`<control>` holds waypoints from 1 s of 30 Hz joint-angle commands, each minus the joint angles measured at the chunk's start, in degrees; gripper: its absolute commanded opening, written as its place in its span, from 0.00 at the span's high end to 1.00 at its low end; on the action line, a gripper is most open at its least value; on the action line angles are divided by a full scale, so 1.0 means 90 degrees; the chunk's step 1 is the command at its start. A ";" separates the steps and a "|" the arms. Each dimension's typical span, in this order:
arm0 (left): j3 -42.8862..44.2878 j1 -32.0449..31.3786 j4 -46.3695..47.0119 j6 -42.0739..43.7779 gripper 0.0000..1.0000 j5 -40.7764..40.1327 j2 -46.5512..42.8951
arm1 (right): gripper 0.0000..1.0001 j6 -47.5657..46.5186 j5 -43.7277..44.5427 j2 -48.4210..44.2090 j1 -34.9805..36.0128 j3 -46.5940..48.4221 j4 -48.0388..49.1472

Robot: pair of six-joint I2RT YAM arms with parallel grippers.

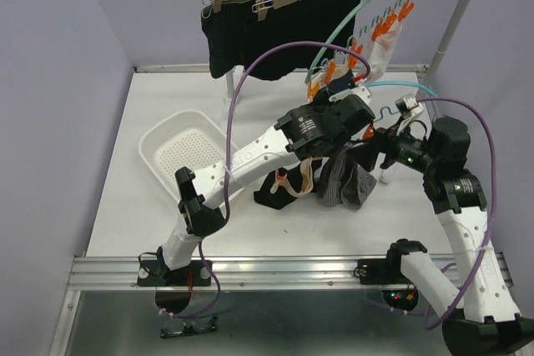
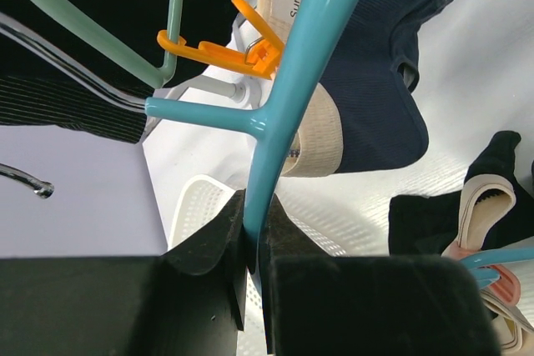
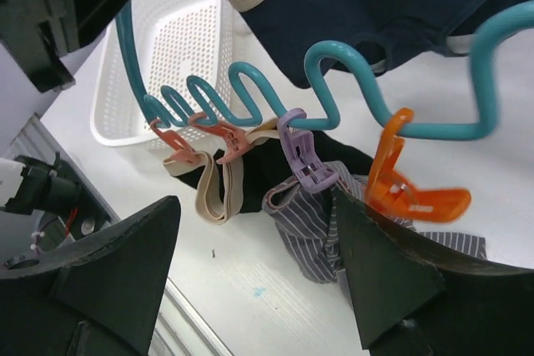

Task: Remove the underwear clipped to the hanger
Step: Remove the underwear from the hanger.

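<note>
Shows striped underwear (image 3: 304, 239) low centre, pegged by a purple clip (image 3: 302, 156) to the teal hanger (image 3: 450, 131); navy piece (image 3: 375, 6) hanging above. Clamps hanger in tightly closed left gripper (image 2: 253, 223). Brackets the clip with wide, empty right gripper (image 3: 254, 202). Suggests removal barely begun.

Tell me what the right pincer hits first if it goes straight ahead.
Probably the purple clip and the grey-striped underwear it pinches, under the teal hanger, straight ahead between the open jaws of the right pincer. Depth is unclear, so which comes first I cannot tell.
</note>
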 commanded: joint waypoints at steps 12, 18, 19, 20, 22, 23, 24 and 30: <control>0.0584 0.0218 0.0389 -0.0253 1.00 -0.0110 -0.0084 | 0.22 -0.0082 0.1475 0.0591 0.0984 0.0044 0.0460; 0.0584 0.0267 0.0399 -0.0262 1.00 -0.0022 -0.0104 | 0.23 -0.0014 0.1749 0.0845 0.1189 0.0053 0.0792; 0.0584 0.0277 0.0399 -0.0272 1.00 -0.0012 -0.0104 | 0.23 -0.0004 0.1904 0.0923 0.1257 0.0063 0.0879; 0.0584 0.0286 0.0399 -0.0291 1.00 -0.0002 -0.0104 | 0.23 0.0016 0.1954 0.0952 0.1287 0.0063 0.0938; 0.0565 0.0287 0.0399 -0.0311 1.00 -0.0002 -0.0123 | 0.23 0.0094 0.2003 0.1011 0.1336 0.0092 0.1074; 0.0555 0.0296 0.0389 -0.0321 1.00 0.0017 -0.0123 | 0.23 0.0123 0.2013 0.1031 0.1365 0.0102 0.1124; 0.0545 0.0306 0.0389 -0.0331 1.00 0.0027 -0.0123 | 0.23 0.0162 0.2042 0.1040 0.1375 0.0102 0.1163; 0.0535 0.0326 0.0409 -0.0360 1.00 0.0105 -0.0123 | 0.27 0.0231 0.2345 0.1206 0.1433 0.0210 0.1359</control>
